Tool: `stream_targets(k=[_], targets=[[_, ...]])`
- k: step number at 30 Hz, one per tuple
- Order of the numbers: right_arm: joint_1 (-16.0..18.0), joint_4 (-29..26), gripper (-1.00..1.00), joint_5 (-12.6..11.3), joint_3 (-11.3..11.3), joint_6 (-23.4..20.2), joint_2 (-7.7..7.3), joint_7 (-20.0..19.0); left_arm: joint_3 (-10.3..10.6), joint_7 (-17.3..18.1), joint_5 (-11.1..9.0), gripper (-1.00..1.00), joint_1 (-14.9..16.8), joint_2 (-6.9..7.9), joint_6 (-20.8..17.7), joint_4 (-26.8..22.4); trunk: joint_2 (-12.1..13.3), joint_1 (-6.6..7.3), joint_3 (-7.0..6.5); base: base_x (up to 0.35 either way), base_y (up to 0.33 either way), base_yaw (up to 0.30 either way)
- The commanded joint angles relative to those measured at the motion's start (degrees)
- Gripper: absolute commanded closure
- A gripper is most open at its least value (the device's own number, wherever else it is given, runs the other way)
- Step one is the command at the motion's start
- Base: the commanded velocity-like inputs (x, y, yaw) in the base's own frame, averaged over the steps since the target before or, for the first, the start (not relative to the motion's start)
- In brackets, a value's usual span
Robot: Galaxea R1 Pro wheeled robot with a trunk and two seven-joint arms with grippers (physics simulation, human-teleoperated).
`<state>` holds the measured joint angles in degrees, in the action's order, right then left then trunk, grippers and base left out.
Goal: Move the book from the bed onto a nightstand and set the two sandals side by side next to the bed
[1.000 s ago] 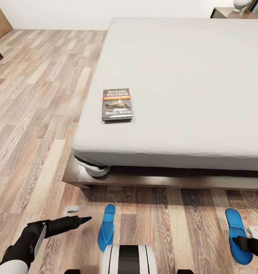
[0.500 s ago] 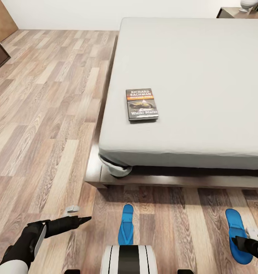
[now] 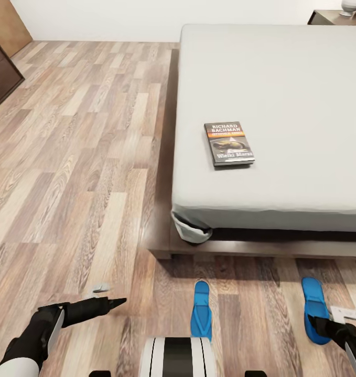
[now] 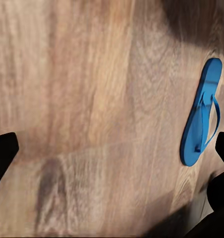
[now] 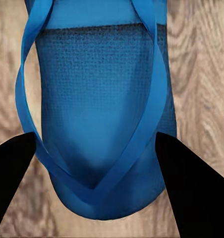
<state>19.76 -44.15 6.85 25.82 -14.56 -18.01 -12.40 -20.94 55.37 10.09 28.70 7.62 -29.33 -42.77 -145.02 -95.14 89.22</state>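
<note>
Whole head view shifted right vs a second ago: base/camera moving, not the bed [image 3: 282, 104] or book [image 3: 229, 143]. Right sandal [image 3: 314, 308] keeps pace with the right gripper [image 3: 324, 327] while everything else slides across frame, so judged carried rather than lying loose. Right gripper fingers [image 5: 191, 188] straddling that sandal's toe end, straps between them; looks clamped on it, though contact not plain to see. Left gripper [image 3: 105, 301] apart, empty, hovering over bare wood floor [image 3: 83, 157]; other sandal [image 3: 201, 313] off to its inner side, well apart from the carried one. Book flat on the mattress, up ahead of both grippers, untouched. Meaning: sandal pairing in progress, gap between sandals closing; book step not started.
</note>
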Motion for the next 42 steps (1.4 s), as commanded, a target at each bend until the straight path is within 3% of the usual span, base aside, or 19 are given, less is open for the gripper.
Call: stream_targets(k=[1, 9, 11, 14, 15, 21, 23, 25, 29, 30, 42], targets=[[0.02, 0.03, 1.0, 0.63, 0.28, 0.79, 0.06, -0.52, -0.24, 0.41, 0.37, -1.0, 0.04, -0.06, -0.46, -0.03, -0.01, 0.01, 0.03, 0.0, 0.325, 0.0], [0.02, 3.76, 1.0, 0.59, 0.48, 2.04, 0.0, -0.03, -0.24, 0.38, 0.37, -1.0, 0.04, -0.06, -0.46, -0.03, -0.01, 0.01, 0.03, 0.0, 0.325, 0.0], [0.02, 3.53, 1.0, 0.61, 0.57, 2.06, -0.01, 3.53, -0.24, 0.36, 0.37, -1.0, 0.04, -0.06, -0.46, -0.03, -0.01, 0.01, 0.03, 0.0, 0.325, 0.0], [0.02, 3.39, 1.0, 0.42, 0.5, 2.04, 0.03, 14.55, -0.24, 0.4, 0.37, -1.0, 0.04, -0.06, -0.46, -0.03, -0.01, 0.01, 0.03, 0.0, 0.325, 0.0], [0.02, 3.38, 1.0, 0.37, 0.47, 2.02, 0.02, 16.27, -0.24, 0.4, 0.37, -1.0, 0.04, -0.06, -0.46, -0.03, -0.01, 0.01, 0.03, 0.0, 0.325, 0.0], [0.02, 3.44, 1.0, 0.26, 0.31, 1.91, -0.01, 18.87, -0.24, 0.44, 0.37, -1.0, 0.04, -0.06, -0.46, -0.03, -0.01, 0.01, 0.03, 0.0, 0.325, 0.0], [0.02, 3.45, 1.0, 0.21, 0.24, 1.89, -0.01, 18.56, -0.24, 0.44, 0.37, -1.0, 0.04, -0.06, -0.46, -0.03, -0.01, 0.01, 0.03, 0.0, 0.325, 0.0], [0.02, 3.45, 1.0, 0.19, 0.21, 1.85, -0.01, 15.78, -0.24, 0.44, 0.37, -1.0, 0.04, -0.06, -0.46, -0.03, -0.01, 0.01, 0.03, 0.0, 0.325, 0.0], [0.02, 3.46, 1.0, 0.22, 0.32, 1.63, -0.01, 4.3, -0.24, 0.44, 0.37, -1.0, 0.04, -0.06, -0.46, -0.03, -0.01, 0.01, 0.03, 0.0, 0.325, 0.0], [0.02, 3.49, 1.0, 0.24, 0.34, 1.7, -0.01, 2.96, -0.24, 0.44, 0.37, -1.0, 0.04, -0.06, -0.46, -0.03, -0.01, 0.01, 0.03, 0.0, 0.325, 0.0], [0.02, 3.49, 1.0, 0.7, 0.46, 1.99, -0.01, 1.16, -0.24, 0.37, 0.37, -1.0, 0.04, -0.06, -0.46, -0.03, -0.01, 0.01, 0.03, 0.0, 0.134, 0.0]])
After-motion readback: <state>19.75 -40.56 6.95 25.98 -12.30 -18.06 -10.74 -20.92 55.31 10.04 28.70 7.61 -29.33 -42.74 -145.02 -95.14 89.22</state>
